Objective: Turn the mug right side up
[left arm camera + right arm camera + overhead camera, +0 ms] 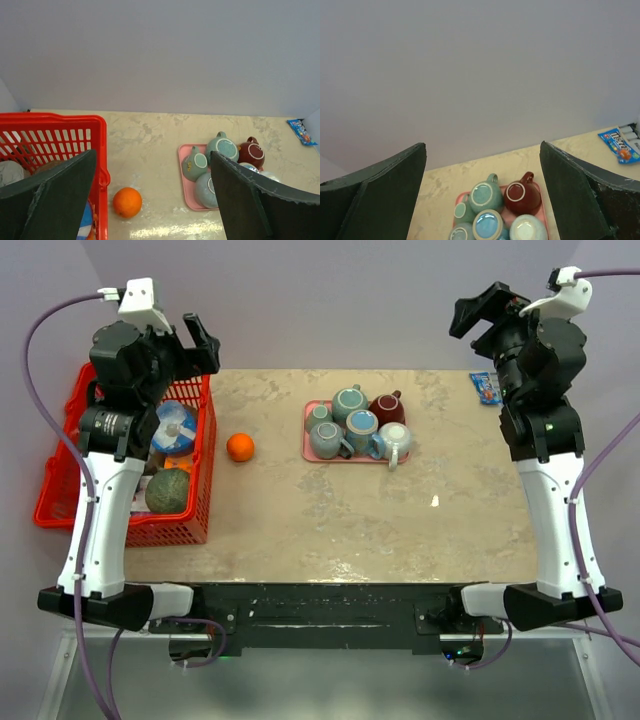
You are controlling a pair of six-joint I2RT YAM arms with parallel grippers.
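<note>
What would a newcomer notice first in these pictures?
A cluster of mugs, bottoms up, crowds a pink tray at the far middle of the table, one dark red mug among pale blue-green ones. A red basket sits at the left edge, with a lone orange between them.

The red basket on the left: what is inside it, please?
In the red basket lie a dark green round fruit, a blue and white packet and a bit of something orange. The left arm covers the rest.
</note>
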